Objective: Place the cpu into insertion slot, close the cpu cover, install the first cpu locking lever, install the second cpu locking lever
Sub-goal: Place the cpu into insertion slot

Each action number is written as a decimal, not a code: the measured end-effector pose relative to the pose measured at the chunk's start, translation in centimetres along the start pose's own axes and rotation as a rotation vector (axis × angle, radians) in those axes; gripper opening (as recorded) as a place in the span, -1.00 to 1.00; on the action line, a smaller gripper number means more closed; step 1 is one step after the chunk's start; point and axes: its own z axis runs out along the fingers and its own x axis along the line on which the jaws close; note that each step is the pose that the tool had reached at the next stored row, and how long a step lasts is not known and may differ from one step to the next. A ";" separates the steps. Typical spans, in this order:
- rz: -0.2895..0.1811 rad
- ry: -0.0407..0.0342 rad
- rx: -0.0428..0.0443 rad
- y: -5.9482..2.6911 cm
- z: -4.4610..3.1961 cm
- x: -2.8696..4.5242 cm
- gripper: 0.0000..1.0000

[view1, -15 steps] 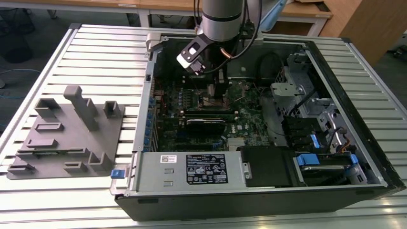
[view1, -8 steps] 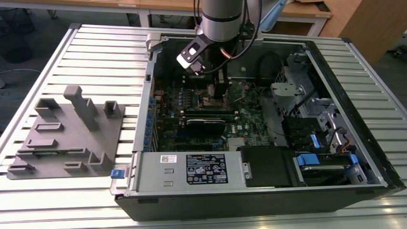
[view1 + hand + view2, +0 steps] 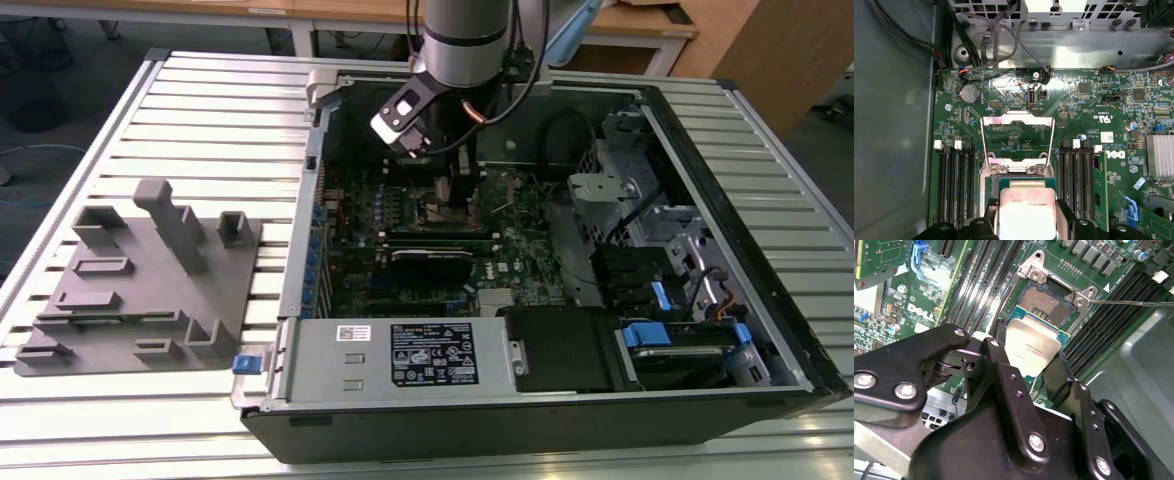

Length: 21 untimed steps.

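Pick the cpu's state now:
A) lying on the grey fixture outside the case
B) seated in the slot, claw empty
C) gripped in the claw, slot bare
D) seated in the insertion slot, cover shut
C: in the second wrist view the cpu sits between the fingers of the claw and the insertion slot shows bare contacts. In the first wrist view the cpu cover stands open.

The small dark square socket (image 3: 1046,302) under the flat silver-grey chip (image 3: 1031,347) in the hand (image 3: 1026,222) lies open. Past it stands a thin silvery metal frame (image 3: 1019,120); long black slots (image 3: 954,180) line both sides.
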 end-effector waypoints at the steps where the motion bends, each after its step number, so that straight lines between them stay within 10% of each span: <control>1: 0.000 0.0003 -0.0002 0.00 0.04 0.00 0.07; 21: 0.001 0.0094 0.0001 -0.68 2.07 0.17 0.07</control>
